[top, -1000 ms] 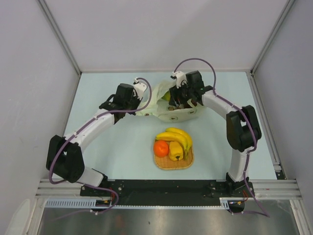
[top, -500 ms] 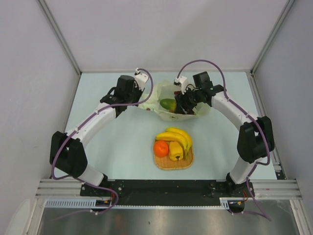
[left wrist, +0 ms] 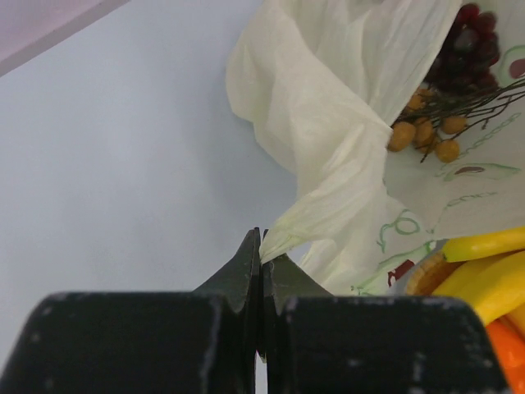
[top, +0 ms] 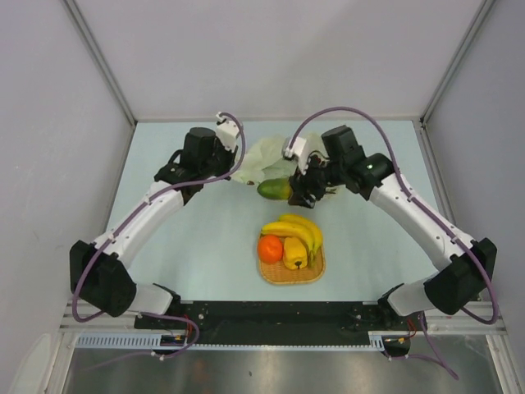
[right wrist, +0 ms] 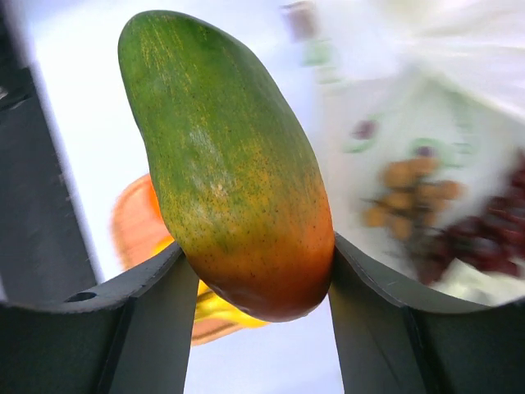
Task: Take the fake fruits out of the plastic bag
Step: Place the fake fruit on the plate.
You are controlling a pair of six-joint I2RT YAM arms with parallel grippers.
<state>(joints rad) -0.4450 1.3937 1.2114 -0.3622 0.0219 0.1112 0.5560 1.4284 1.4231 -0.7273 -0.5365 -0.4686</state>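
The pale yellow-green plastic bag (top: 264, 156) lies at the back of the table, and my left gripper (top: 235, 176) is shut on its twisted handle (left wrist: 328, 201). In the left wrist view, dark grapes (left wrist: 466, 48) and a small brown nut-like cluster (left wrist: 422, 133) lie on the bag's (left wrist: 328, 74) spread mouth. My right gripper (top: 295, 192) is shut on the red-green mango (top: 275, 189), holding it just in front of the bag. In the right wrist view the mango (right wrist: 230, 164) sits wedged between the fingers of that gripper (right wrist: 256, 250). The bananas (top: 295, 229), orange (top: 270, 247) and yellow pepper-like fruit (top: 295, 252) rest on the woven mat.
The square woven mat (top: 308, 275) lies in the middle of the table, in front of the bag and between the two arms. Grey walls enclose the table on the left, back and right. A black rail (top: 271, 316) runs along the near edge.
My right gripper has drawn the mango out of the bag and carried it forward, toward the mat. The left gripper kept its hold on the handle and rose slightly.
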